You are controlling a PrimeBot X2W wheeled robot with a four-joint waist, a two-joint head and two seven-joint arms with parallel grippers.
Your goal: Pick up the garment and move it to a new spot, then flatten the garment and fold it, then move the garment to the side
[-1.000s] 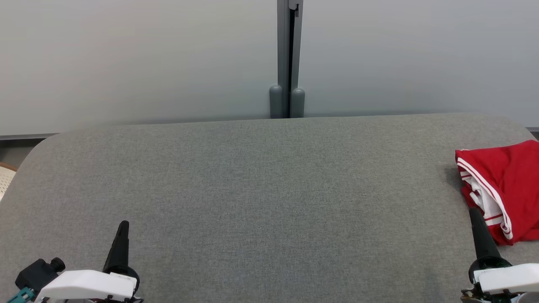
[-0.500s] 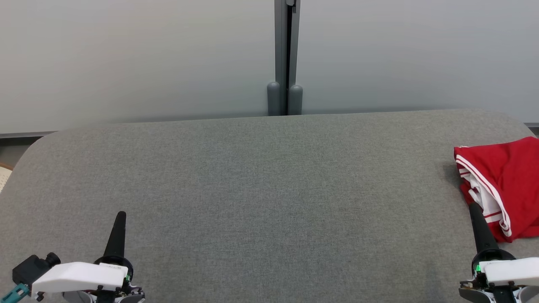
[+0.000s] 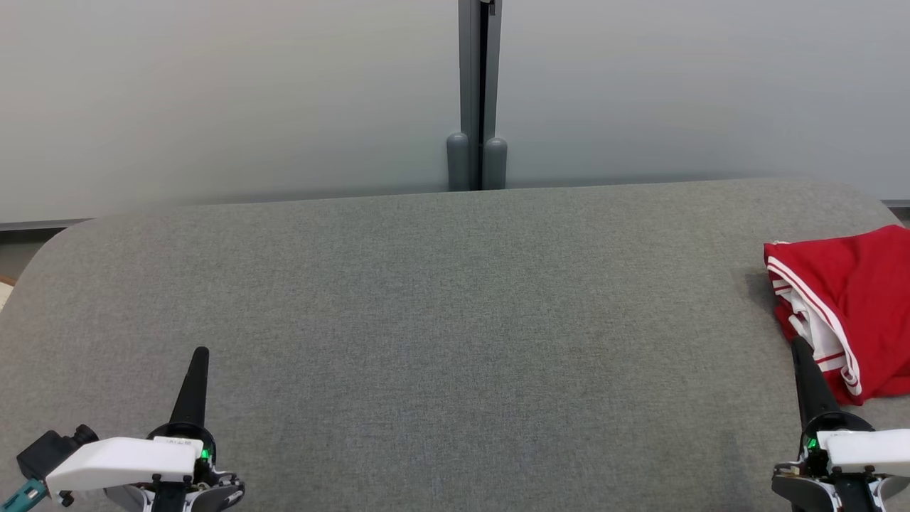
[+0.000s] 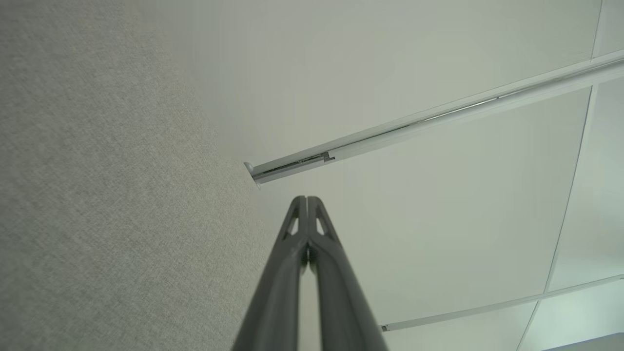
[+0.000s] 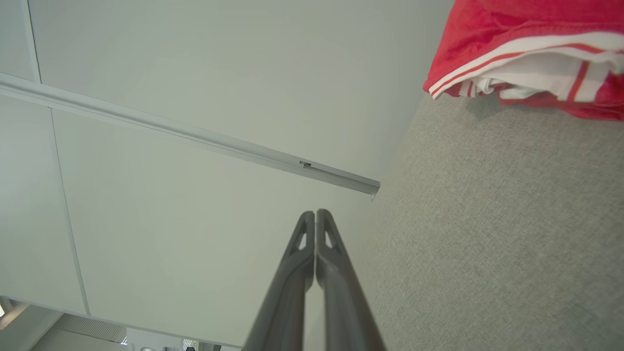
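Tabletop (image 3: pixel 455 320) of grey cloth meets pale wall (image 3: pixel 213 92); garment (image 3: pixel 860 284) at right; left gripper (image 3: pixel 201 352), right gripper (image 3: pixel 798 343) closed, empty.

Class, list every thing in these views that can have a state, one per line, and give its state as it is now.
garment: red with white stripes, bunched in layers, lying at the right end of the grey table, not held.
left gripper: shut, empty, above the table's near left part.
right gripper: shut, empty, its tip close beside the garment but apart from it in the right wrist view.
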